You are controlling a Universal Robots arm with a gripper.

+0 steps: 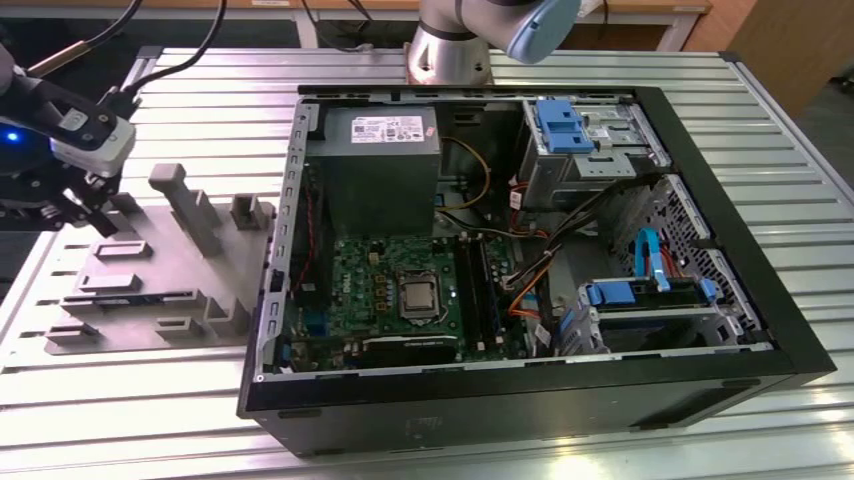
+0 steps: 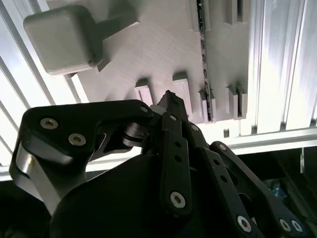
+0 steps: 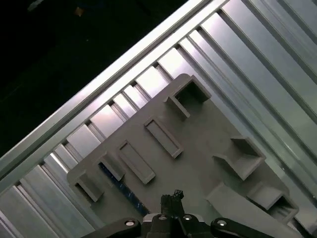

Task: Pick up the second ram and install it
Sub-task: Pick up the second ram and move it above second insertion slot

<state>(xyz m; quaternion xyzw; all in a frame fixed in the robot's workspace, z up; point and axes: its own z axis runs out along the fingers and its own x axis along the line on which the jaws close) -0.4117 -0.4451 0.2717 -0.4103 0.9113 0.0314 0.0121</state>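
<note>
Black pincer [image 2: 168,97] hangs closed, tilted over grey fixture plate [image 1: 150,300] near second ram [image 2: 203,59].

I get the ram [image 3: 121,186] as just a blue sliver in the first wrist view, one end hidden behind the gripper [image 3: 171,197]. The exterior view's left edge crops the arm [image 1: 60,120].

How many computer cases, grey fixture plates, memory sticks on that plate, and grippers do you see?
Computer case: 1
Grey fixture plate: 1
Memory stick on the plate: 1
Gripper: 1
Total: 4
</note>
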